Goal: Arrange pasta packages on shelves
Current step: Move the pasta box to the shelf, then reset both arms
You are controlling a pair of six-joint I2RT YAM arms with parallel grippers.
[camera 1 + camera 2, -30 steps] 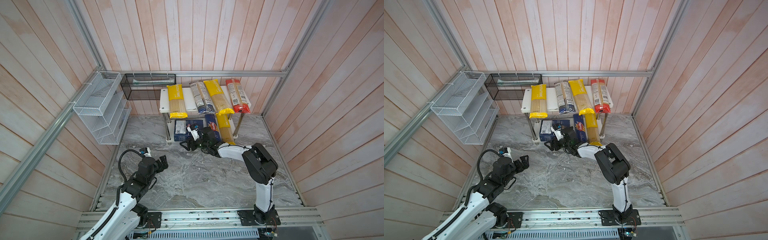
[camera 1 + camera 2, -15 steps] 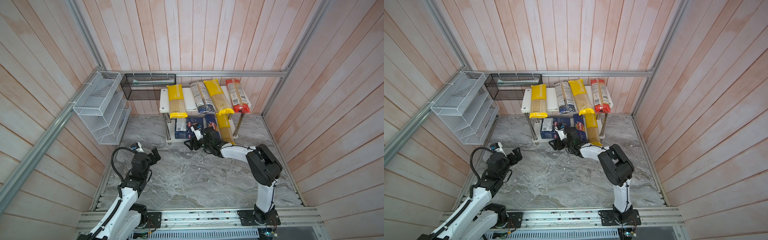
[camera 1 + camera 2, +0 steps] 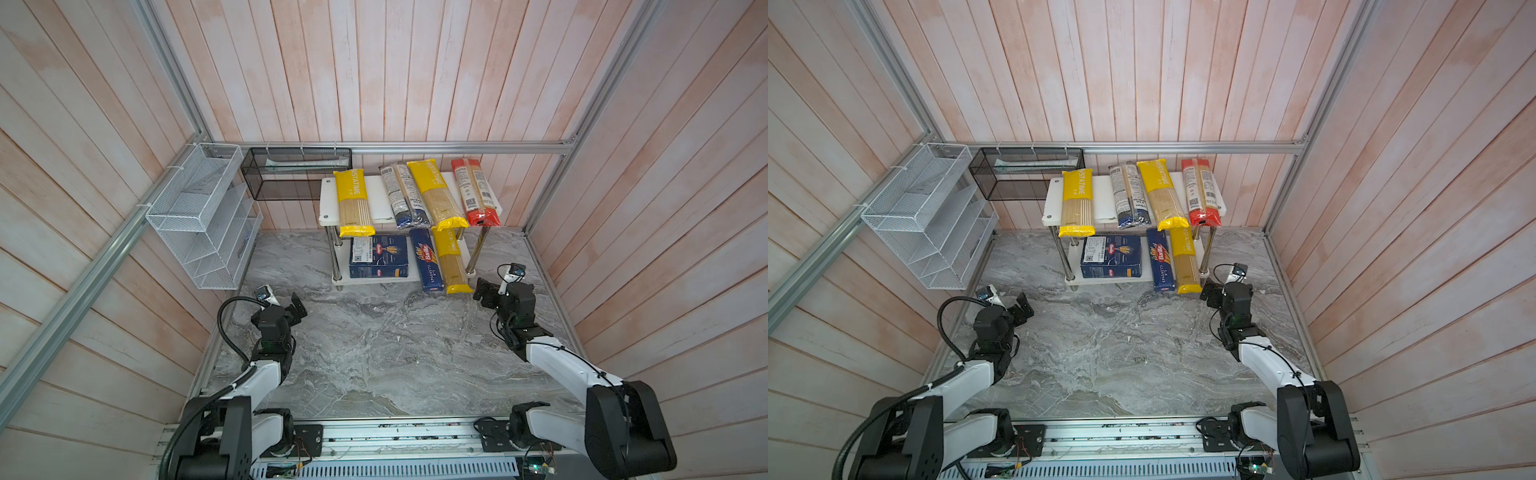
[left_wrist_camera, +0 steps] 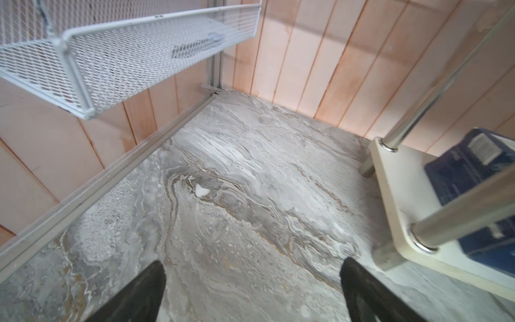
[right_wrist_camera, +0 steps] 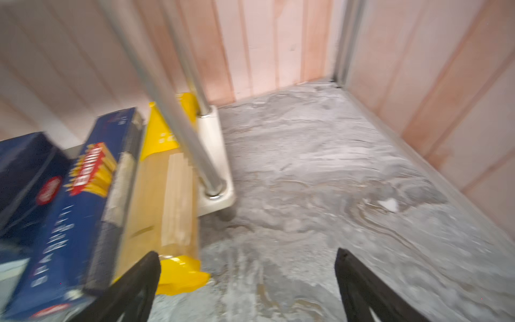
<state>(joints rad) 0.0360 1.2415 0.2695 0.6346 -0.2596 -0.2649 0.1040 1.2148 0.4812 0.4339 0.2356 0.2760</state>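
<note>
gaping empty, left claw (image 3: pixel 299 306), right claw (image 3: pixel 481 291) near shelves (image 3: pixel 376 199), mesh organizer (image 3: pixel 199 224) and black basket (image 3: pixel 291 174) on walls

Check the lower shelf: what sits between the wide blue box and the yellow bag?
A narrow blue pack, shown in both top views.

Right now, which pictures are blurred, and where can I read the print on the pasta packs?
Right wrist view: smeared by motion, so print on the narrow blue pack is hard to read. Left wrist view: the marble floor is sharp, the blue box at the edge soft. Both top views: sharp; the narrow blue pack shows a readable brand name.
</note>
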